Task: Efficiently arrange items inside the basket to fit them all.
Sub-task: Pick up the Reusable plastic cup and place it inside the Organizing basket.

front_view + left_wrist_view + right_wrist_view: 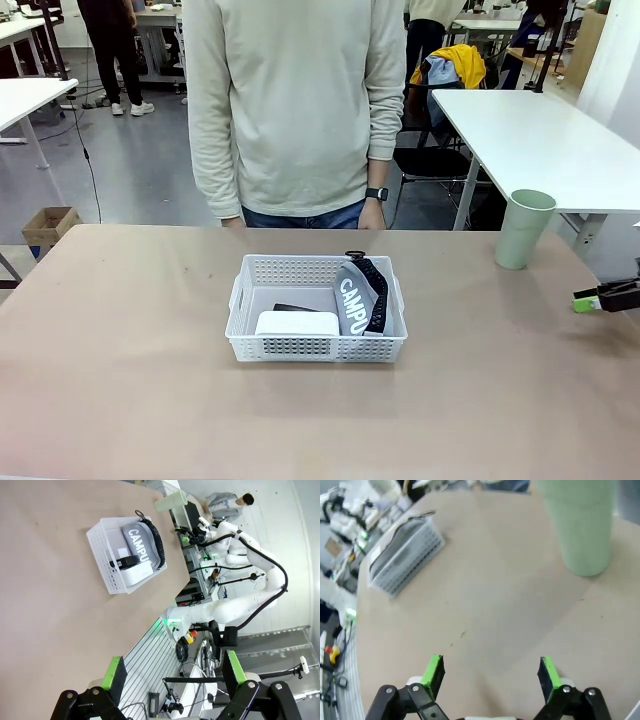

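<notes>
Green pads of the right gripper (491,674) rise from the bottom edge of its wrist view, standing apart with nothing but bare table (485,610) between them. The pale green cup (582,525) stands upright on the table at the upper right of that frame, ahead of the fingers and clear of them. In the left wrist view the left gripper (174,671) also has its jaws spread wide and holds nothing, hanging off the table's edge at the bottom of the frame. In the front view the white lattice basket (316,347) sits at the centre of the frame. Inside it, the grey "CAMPUS" pouch (358,295) leans tilted on its edge along the right wall. The white device (297,323) lies against the near wall at the left, and a small black tool (295,308) lies just behind it, mostly hidden. The cup is outside the basket, at the right of the frame, well apart from it. A person (290,100) stands at the table's far side, upper middle.
</notes>
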Controlling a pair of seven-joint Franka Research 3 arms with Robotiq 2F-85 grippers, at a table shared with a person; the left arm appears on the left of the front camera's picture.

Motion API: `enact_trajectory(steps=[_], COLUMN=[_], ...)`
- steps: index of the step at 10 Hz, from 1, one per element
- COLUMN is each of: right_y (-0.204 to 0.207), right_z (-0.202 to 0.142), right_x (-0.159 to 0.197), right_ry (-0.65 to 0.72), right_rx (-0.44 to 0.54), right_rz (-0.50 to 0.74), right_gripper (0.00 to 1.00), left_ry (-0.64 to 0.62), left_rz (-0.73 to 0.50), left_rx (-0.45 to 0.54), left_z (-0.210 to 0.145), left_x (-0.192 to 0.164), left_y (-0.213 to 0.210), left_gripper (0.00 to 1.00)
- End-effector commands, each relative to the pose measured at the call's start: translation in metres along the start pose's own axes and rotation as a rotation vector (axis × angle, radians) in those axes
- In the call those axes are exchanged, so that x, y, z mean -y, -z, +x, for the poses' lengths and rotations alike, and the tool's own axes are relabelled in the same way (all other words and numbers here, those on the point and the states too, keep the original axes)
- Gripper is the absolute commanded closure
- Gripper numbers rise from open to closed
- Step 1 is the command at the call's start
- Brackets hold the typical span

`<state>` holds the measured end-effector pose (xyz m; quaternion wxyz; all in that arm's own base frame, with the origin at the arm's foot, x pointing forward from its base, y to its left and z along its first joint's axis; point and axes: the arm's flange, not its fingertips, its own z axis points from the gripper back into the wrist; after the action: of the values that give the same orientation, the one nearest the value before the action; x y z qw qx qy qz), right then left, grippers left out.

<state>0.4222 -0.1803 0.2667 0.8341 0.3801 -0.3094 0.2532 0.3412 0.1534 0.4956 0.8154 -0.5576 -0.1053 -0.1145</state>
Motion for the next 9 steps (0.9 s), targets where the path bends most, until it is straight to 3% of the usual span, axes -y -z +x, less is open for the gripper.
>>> enact_trajectory(steps=[1,3,5,6,8,9], right_y=[0.003,0.009,0.013,0.017,0.026,0.011], right_z=[0.003,0.003,0.005,0.007,0.011,0.016], right_x=[0.018,0.035,0.052,0.057,0.069,0.054], right_ry=[0.002,-0.286,-0.459,-0.52,-0.502,-0.485], right_rx=[0.127,0.083,0.067,0.148,0.185,0.096], right_rz=[-0.003,-0.098,-0.183,-0.175,-0.161,-0.15], right_gripper=[0.0,0.0,0.0,0.0,0.0,0.0], left_ry=[0.003,0.003,0.003,0.003,0.003,0.003], left_rz=[-0.006,-0.006,-0.006,-0.006,-0.006,-0.006], left_rx=[-0.006,-0.006,-0.006,-0.006,-0.006,-0.006], left_z=[-0.002,-0.002,-0.002,-0.002,-0.002,-0.002], left_x=[0.001,0.001,0.001,0.001,0.001,0.001], left_y=[-0.002,-0.002,-0.002,-0.002,-0.002,-0.002], left_gripper=[0.0,0.0,0.0,0.0,0.0,0.0])
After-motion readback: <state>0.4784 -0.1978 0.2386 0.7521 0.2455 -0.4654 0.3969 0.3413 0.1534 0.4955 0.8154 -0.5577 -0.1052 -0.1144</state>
